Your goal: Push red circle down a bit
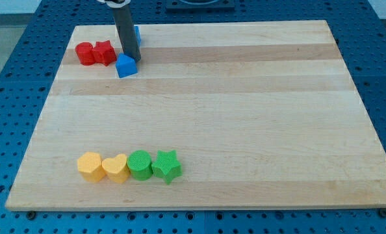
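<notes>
The red circle point(84, 54) lies near the board's top left corner. It touches a red star point(104, 52) on its right. My rod comes down from the view's top, and my tip point(130, 58) rests on the board to the right of the red star. The tip stands right by the upper edge of a blue block point(125, 66); I cannot tell whether they touch. It is about two block widths to the right of the red circle, with the red star between them. A second blue block point(136, 34) is mostly hidden behind the rod.
Several blocks stand in a row near the bottom left: a yellow hexagon point(90, 166), a yellow heart point(115, 169), a green circle point(140, 164) and a green star point(166, 166). The wooden board point(245, 117) lies on a blue perforated table.
</notes>
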`<state>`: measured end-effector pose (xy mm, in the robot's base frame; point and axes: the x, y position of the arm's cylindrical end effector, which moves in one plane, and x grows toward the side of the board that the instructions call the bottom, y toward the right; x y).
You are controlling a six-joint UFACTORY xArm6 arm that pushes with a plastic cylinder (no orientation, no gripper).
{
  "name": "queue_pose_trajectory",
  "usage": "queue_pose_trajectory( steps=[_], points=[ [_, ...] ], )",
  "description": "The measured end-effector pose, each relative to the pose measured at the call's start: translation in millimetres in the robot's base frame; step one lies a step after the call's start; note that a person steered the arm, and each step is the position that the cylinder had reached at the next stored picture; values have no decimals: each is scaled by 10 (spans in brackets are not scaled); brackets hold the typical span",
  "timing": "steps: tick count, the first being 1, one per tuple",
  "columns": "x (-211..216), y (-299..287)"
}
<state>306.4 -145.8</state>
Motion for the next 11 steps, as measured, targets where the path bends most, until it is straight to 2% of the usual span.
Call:
queue_pose_trajectory(
  steps=[2, 3, 4, 5, 6, 7, 9, 11],
  points=[
    [267, 50],
    [64, -296],
    [274, -618],
    [593, -279],
    [617, 471],
    [616, 303],
    [478, -1517],
    [369, -1592]
  ],
)
